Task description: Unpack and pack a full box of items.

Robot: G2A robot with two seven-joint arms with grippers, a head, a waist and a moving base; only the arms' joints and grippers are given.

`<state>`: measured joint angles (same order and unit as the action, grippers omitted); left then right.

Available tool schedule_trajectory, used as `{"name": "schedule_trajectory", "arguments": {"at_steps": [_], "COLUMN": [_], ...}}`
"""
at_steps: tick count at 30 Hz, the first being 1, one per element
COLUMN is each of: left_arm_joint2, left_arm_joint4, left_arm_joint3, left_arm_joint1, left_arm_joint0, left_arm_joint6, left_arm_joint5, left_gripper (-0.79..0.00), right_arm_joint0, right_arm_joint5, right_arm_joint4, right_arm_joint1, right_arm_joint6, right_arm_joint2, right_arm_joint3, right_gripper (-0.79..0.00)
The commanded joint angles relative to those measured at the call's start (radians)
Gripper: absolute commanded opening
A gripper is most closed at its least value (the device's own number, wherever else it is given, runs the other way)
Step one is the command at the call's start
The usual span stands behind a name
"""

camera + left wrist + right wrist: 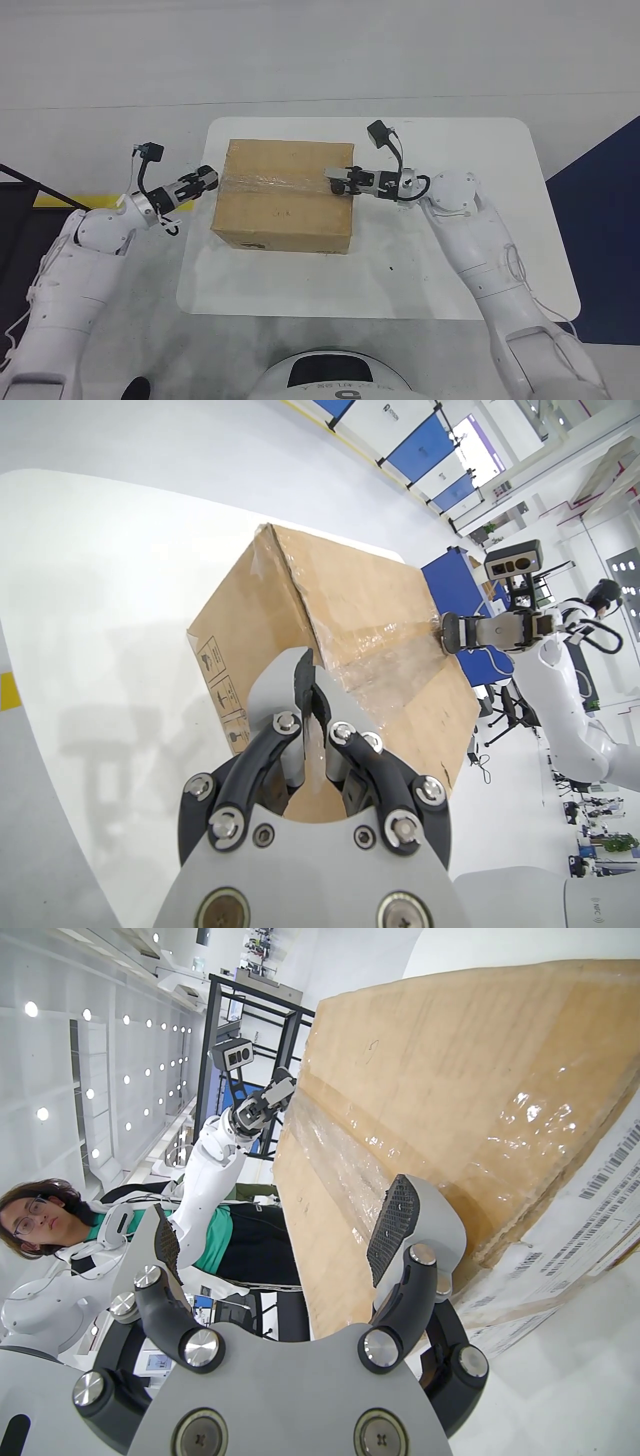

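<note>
A closed cardboard box (285,210) stands on the left part of the white table (450,270). Clear tape (280,181) runs across its top along the flap seam. My left gripper (207,180) is shut at the left end of that seam, and its tips (307,685) rest against the tape (380,660) where it folds down the box's (350,600) side. My right gripper (338,181) is open at the seam's right end. One finger (395,1213) lies over the top edge of the box (450,1078) on the tape (350,1148), and the other finger is off the box.
The box has a white printed label (575,1248) on the side facing my right arm. Bare table surrounds the box, with the widest room to its right and front. The table's left edge lies just beyond my left gripper.
</note>
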<state>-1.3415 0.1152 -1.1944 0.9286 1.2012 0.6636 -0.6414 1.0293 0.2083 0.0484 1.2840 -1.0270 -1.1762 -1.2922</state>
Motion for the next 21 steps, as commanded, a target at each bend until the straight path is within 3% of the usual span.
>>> {"name": "schedule_trajectory", "arguments": {"at_steps": [1, 5, 6, 7, 8, 10, 21], "left_arm_joint2": [0.006, 0.011, 0.012, 0.013, 0.014, 0.019, 0.051], "left_arm_joint4": [0.001, 0.001, 0.002, 0.005, 0.006, 0.012, 0.046], "left_arm_joint3": [0.006, 0.014, 0.016, 0.017, 0.019, 0.024, 0.061], "left_arm_joint1": [0.002, 0.003, 0.004, 0.004, 0.004, 0.005, 0.013], "left_arm_joint0": [-0.005, -0.014, -0.015, -0.017, -0.019, -0.021, -0.042], "left_arm_joint6": [-0.002, -0.002, -0.002, -0.002, -0.002, -0.002, -0.003], "left_arm_joint5": [-0.002, -0.006, -0.007, -0.008, -0.008, -0.008, -0.006], "left_gripper": [-0.785, -0.52, -0.428, -0.231, -0.126, 0.0, 0.0], "right_arm_joint0": [0.0, -0.001, -0.001, -0.003, -0.004, -0.008, -0.049], "right_arm_joint5": [0.001, 0.001, 0.002, 0.001, 0.0, -0.004, -0.01], "right_arm_joint4": [0.002, 0.006, 0.007, 0.008, 0.009, 0.01, 0.028], "right_arm_joint1": [-0.001, -0.004, -0.005, -0.005, -0.005, -0.005, 0.004], "right_arm_joint6": [0.002, 0.005, 0.005, 0.004, 0.004, 0.004, 0.008], "right_arm_joint2": [0.001, 0.004, 0.006, 0.009, 0.012, 0.019, 0.083], "right_arm_joint3": [0.0, -0.001, -0.001, -0.001, -0.001, 0.0, 0.036], "right_gripper": [0.0, 0.0, 0.0, 0.0, 0.0, 0.0, 0.0]}}
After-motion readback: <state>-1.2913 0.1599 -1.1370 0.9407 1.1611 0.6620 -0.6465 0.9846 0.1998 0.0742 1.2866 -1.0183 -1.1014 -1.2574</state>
